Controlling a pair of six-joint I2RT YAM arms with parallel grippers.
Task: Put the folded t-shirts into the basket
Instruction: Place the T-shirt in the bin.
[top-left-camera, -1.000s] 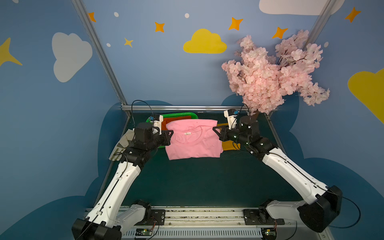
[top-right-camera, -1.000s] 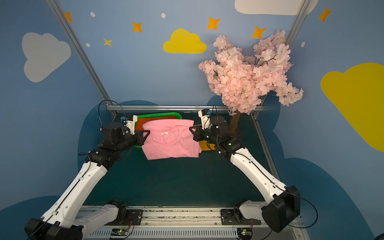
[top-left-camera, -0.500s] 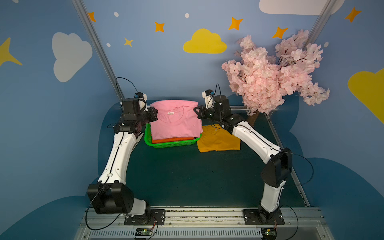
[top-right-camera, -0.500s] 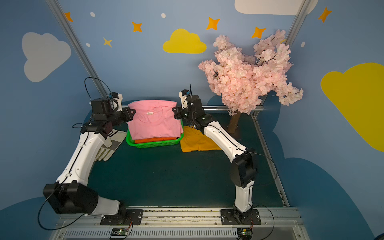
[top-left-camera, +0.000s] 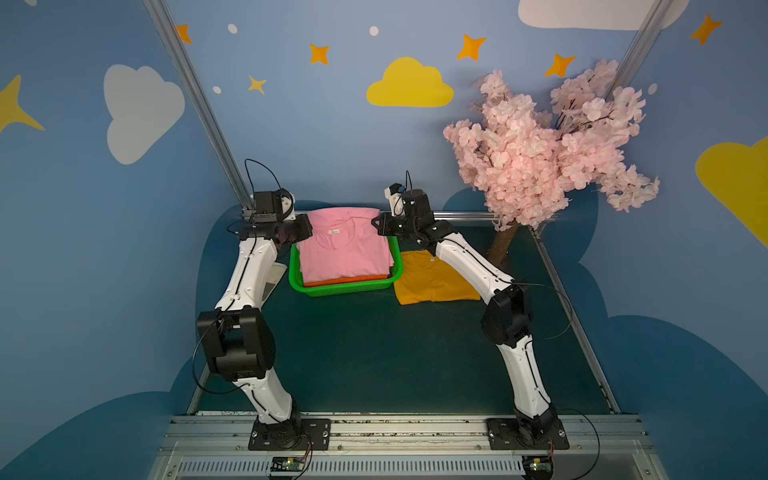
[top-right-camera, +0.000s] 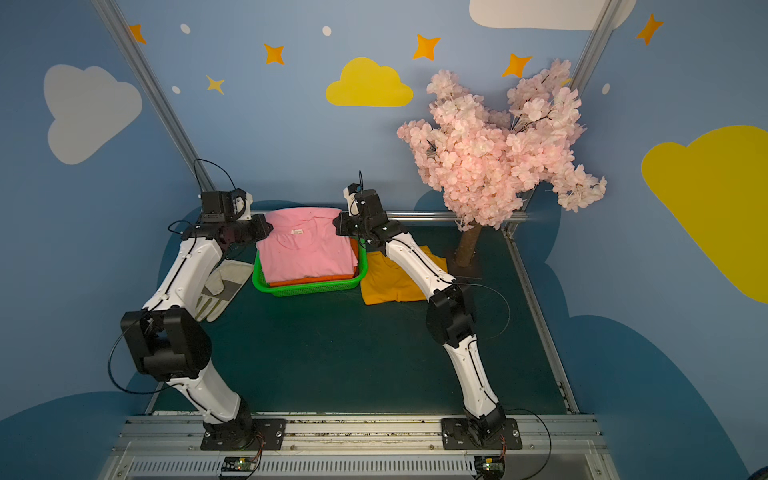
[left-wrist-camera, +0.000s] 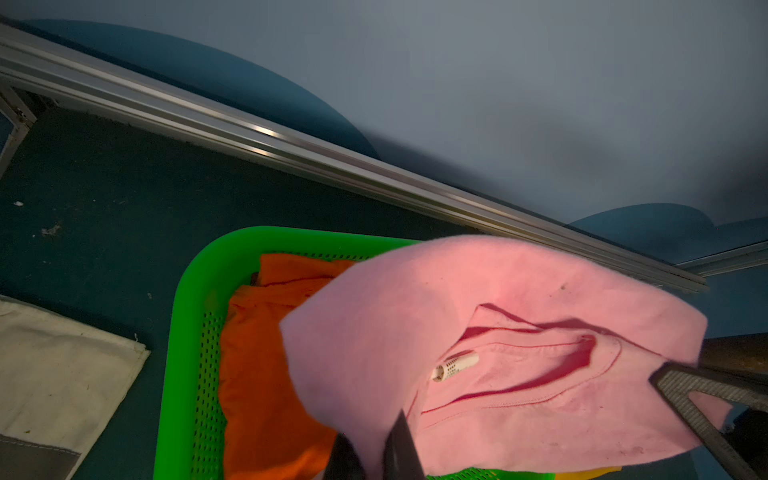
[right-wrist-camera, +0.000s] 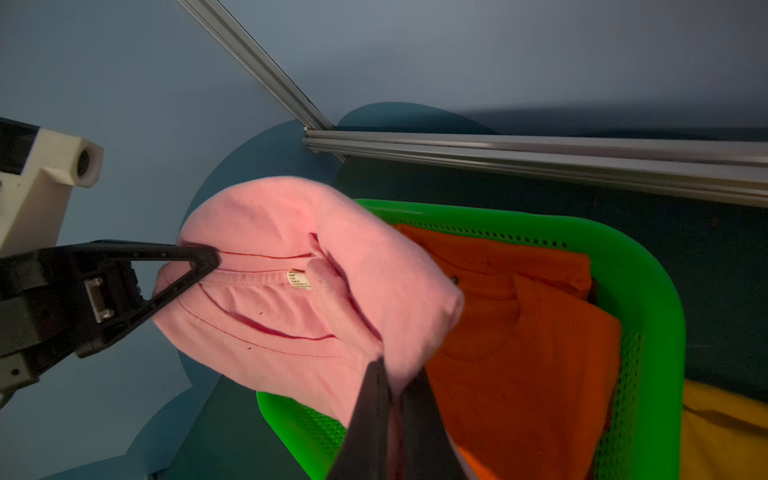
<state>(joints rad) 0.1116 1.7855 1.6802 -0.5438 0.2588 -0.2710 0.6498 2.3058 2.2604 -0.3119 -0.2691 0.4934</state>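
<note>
Before a cloud-painted wall, left tool and right tool clamp a pink t-shirt above the orange t-shirt in the green basket.

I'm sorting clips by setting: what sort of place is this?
Probably a staged robot-lab booth, not a home: blue wall panels painted with clouds and stars, silver aluminium frame posts, and two white robot arms bolted to a metal base rail.
</note>
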